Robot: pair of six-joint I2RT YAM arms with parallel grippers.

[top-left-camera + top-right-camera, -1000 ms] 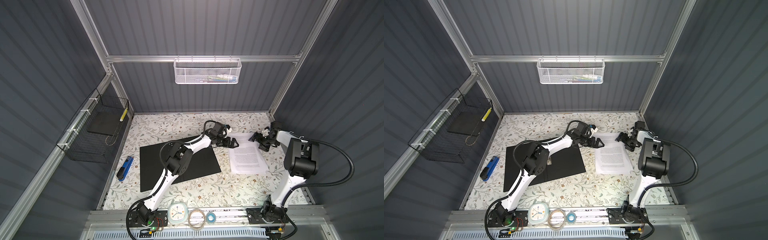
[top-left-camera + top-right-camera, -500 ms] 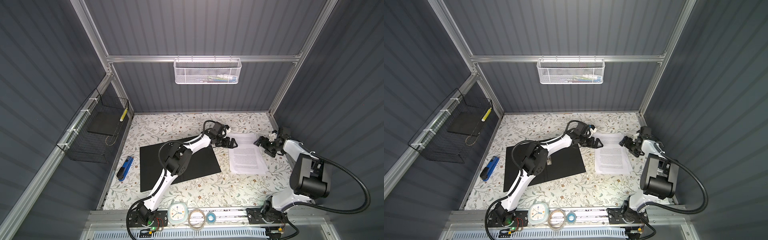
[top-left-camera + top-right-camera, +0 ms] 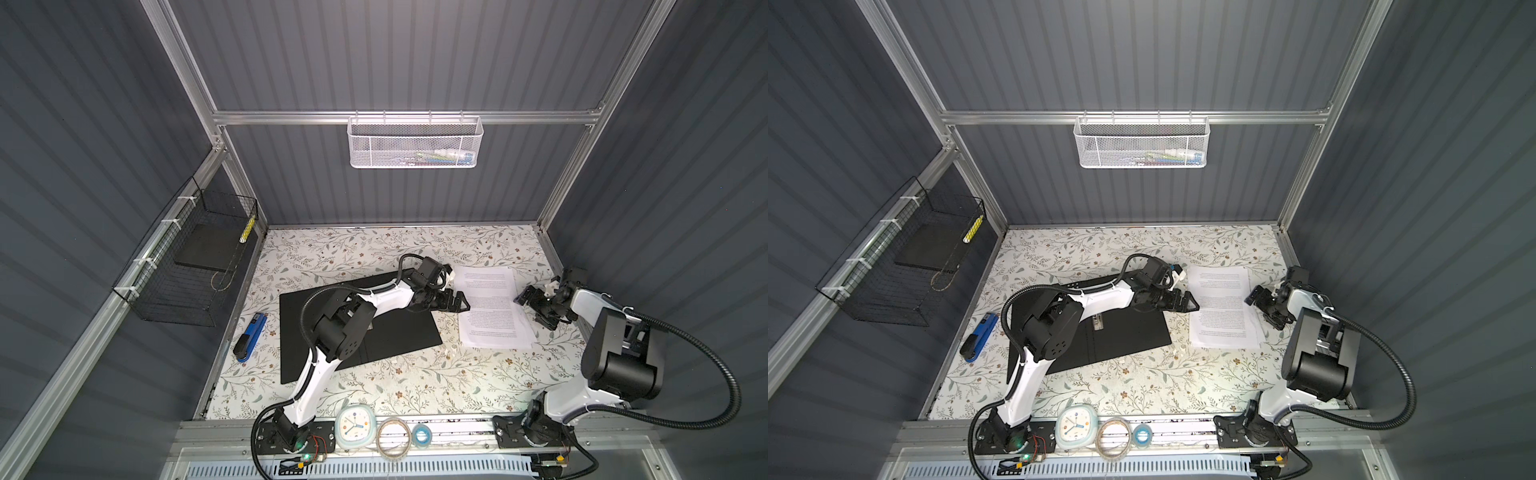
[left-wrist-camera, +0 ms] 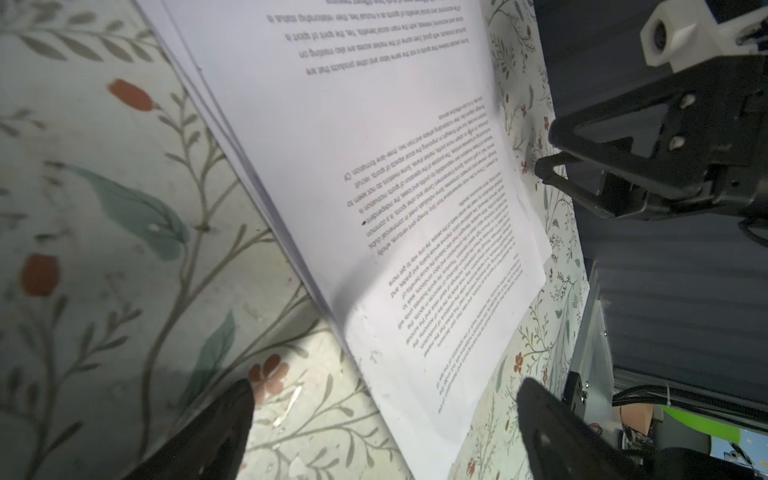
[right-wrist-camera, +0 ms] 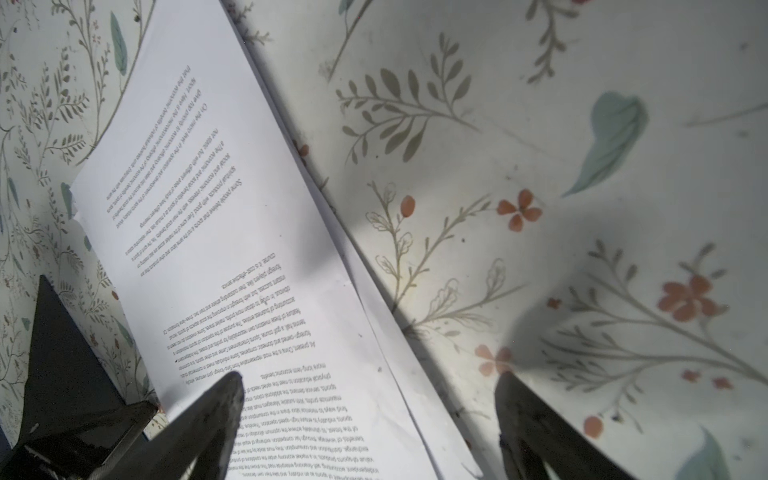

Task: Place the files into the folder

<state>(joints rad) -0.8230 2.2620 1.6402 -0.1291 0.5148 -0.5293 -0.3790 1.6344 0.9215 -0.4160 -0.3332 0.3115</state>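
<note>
The files (image 3: 492,307) (image 3: 1223,309), a thin stack of printed white sheets, lie flat on the flowered table right of the folder (image 3: 395,336) (image 3: 1125,338). The folder lies open, black inside up, partly under my left arm. My left gripper (image 3: 462,303) (image 4: 386,390) is open and low at the stack's left edge, with the files (image 4: 395,166) running between its fingers. My right gripper (image 3: 530,309) (image 5: 370,382) is open and straddles the right edge of the files (image 5: 216,249), one finger over paper and one over cloth. Neither holds anything.
A blue stapler (image 3: 250,338) lies left of the folder. A black wire basket (image 3: 187,266) hangs on the left wall and a white mesh basket (image 3: 415,143) on the back wall. A clock (image 3: 354,426) and tape rolls (image 3: 392,434) sit on the front rail.
The right arm has swung its elbow out to the right and front, and its gripper has slid along the files' right edge toward the front. The left gripper has also moved toward the front.
</note>
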